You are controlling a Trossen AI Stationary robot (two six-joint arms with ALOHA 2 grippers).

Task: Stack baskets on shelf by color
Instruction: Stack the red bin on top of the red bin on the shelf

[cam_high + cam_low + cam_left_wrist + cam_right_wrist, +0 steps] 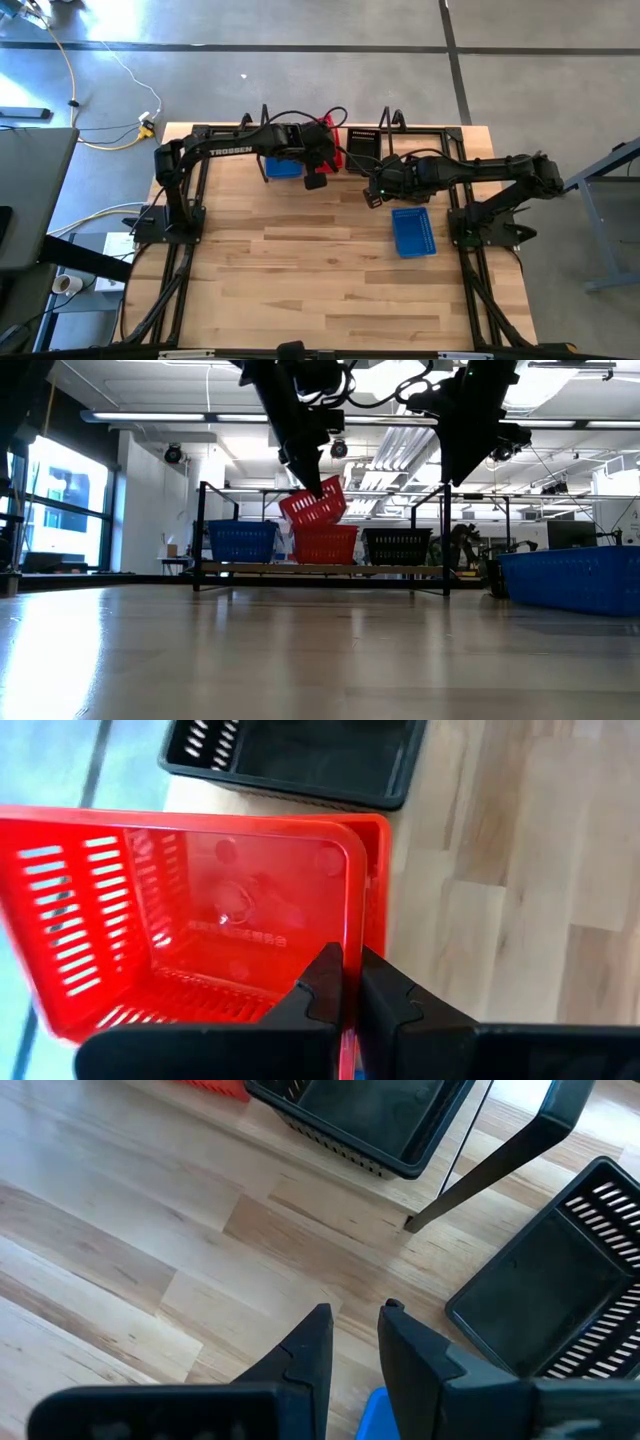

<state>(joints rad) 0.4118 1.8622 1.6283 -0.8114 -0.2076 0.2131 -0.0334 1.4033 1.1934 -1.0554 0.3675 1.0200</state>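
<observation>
The left hand [348,1000] is closed tight on the rim of a red basket [190,910], pinching one wall so the basket hangs tilted above the red stack [325,544] on the shelf [320,569]; held by the edge like this, it can be lowered mouth-up to nest into the red one below, and the tilt looks like the last thing to correct before it seats. In the low view the shelf carries a blue basket [240,542], the red stack in the middle and a black basket [398,546], one colour to each spot, which is why the red goes to the middle. The right hand [352,1342] hovers over the counter [300,260] near the shelf's right upright [500,1160], fingers partly apart and holding nothing. Another black basket [560,1290] lies just beside that upright, and a loose blue basket [412,231] sits on the counter near the right arm, both seemingly waiting their turn.
</observation>
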